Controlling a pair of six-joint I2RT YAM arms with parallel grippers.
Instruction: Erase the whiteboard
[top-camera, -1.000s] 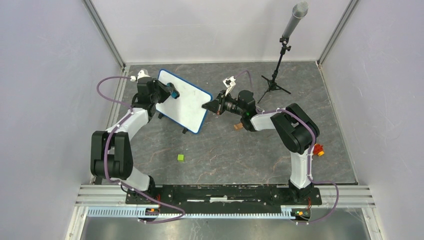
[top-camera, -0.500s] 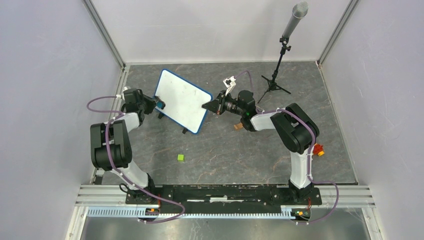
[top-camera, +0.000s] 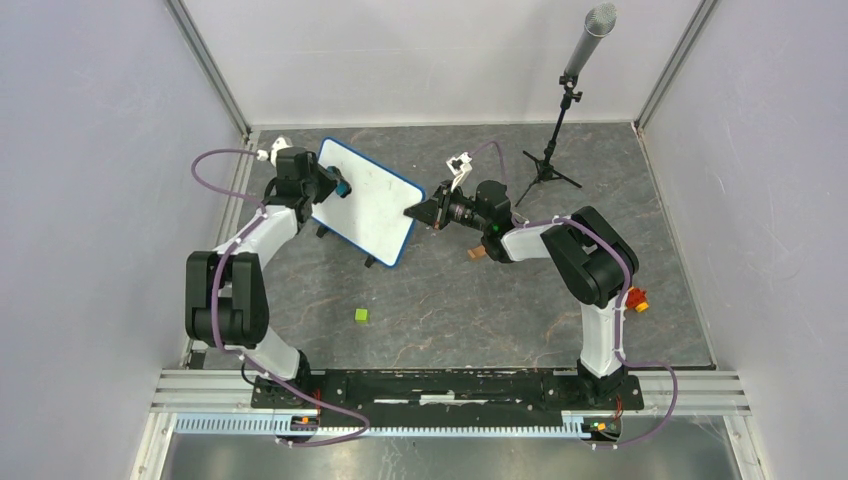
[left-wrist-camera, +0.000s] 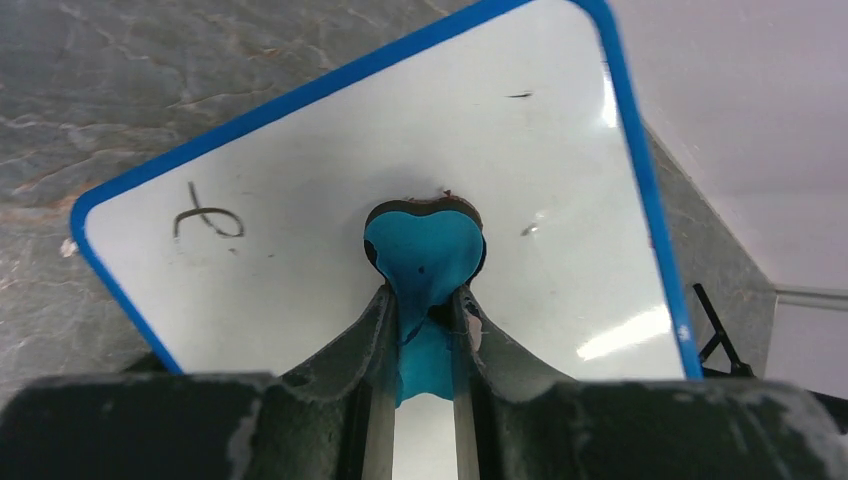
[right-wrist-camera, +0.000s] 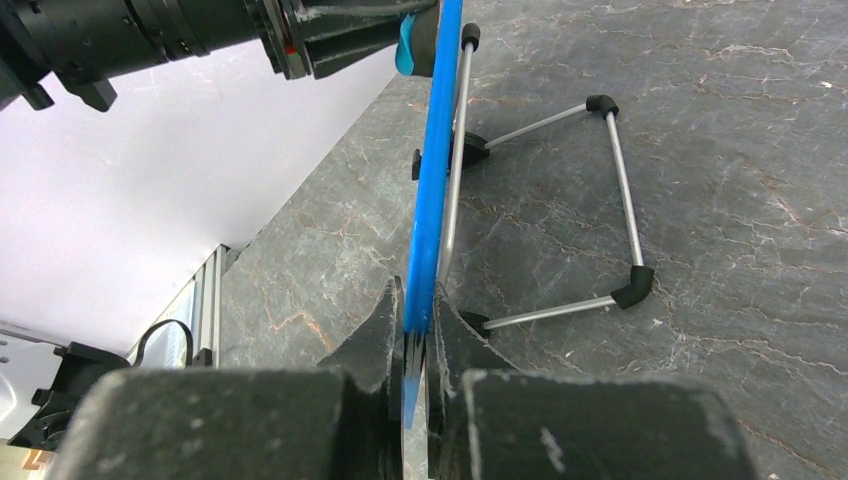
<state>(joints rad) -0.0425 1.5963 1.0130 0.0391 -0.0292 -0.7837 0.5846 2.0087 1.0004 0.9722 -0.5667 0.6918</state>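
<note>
Overhead view down on table (top-camera: 480, 310), both wrist views close on whiteboard (top-camera: 372, 208)

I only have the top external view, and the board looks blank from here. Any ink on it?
Observer: Yes, the left wrist view shows a small black loop near a corner of the whiteboard.
Operator: Is the eraser on it?
Observer: No, the blue eraser in the left pincer touches the white face beside the loop.
Operator: And the right pincer?
Observer: It clamps the board's blue edge, with a wire stand behind.
</note>
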